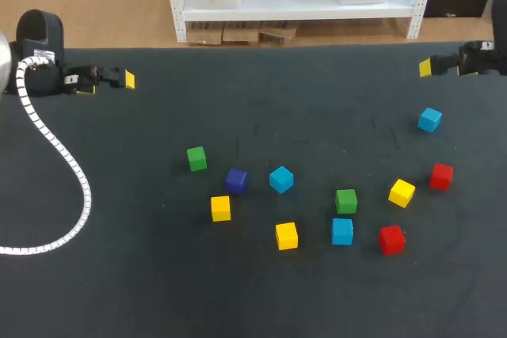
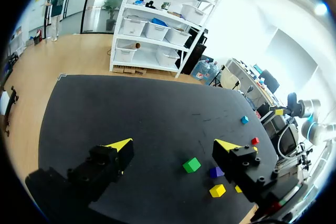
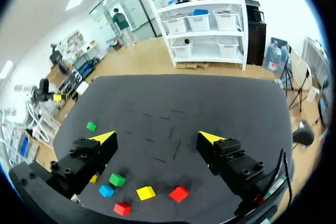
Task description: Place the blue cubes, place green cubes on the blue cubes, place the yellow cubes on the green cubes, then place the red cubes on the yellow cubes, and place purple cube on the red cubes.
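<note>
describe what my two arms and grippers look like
The left gripper and right gripper are alike: two chunky black fingers with visible bolt heads and wedge-shaped bright yellow tips. A white ribbed cable hose trails from the black left arm across the dark table. A thin black cable hangs beside the right gripper.

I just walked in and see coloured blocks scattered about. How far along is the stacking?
Done: nothing yet; no cube sits on another. The blue cubes, green cubes, yellow cubes, red cubes and purple cube all lie singly on the table. In hand: nothing; the left pincer and right pincer are open and empty. Left: every layer of the stack.
</note>
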Robot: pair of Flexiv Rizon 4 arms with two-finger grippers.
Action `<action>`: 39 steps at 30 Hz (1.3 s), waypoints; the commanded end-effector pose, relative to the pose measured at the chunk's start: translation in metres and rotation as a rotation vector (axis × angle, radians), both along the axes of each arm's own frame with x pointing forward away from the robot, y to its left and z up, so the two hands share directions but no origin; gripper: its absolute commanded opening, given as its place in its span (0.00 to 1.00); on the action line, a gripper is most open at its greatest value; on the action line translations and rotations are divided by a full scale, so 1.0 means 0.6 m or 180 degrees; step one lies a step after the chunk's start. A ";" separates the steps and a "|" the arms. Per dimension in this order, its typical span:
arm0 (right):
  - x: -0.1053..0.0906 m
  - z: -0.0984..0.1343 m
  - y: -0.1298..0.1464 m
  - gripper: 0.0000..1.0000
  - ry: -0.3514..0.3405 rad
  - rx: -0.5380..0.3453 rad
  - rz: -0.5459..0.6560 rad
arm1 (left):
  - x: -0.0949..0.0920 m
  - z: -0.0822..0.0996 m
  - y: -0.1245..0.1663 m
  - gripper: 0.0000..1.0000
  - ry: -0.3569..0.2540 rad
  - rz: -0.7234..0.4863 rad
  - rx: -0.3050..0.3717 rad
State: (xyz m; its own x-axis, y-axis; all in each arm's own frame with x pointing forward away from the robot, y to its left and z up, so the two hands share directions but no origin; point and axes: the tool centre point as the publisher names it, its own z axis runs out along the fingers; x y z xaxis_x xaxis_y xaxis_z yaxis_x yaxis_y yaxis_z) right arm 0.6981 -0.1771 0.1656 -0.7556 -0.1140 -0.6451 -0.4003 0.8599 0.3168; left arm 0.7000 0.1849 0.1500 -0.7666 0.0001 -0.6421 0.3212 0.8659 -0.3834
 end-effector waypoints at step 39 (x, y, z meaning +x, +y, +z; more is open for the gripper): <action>0.030 -0.149 -0.087 1.00 0.1189 -0.1615 0.0925 | 0.000 0.000 0.000 1.00 0.0000 0.0000 0.0000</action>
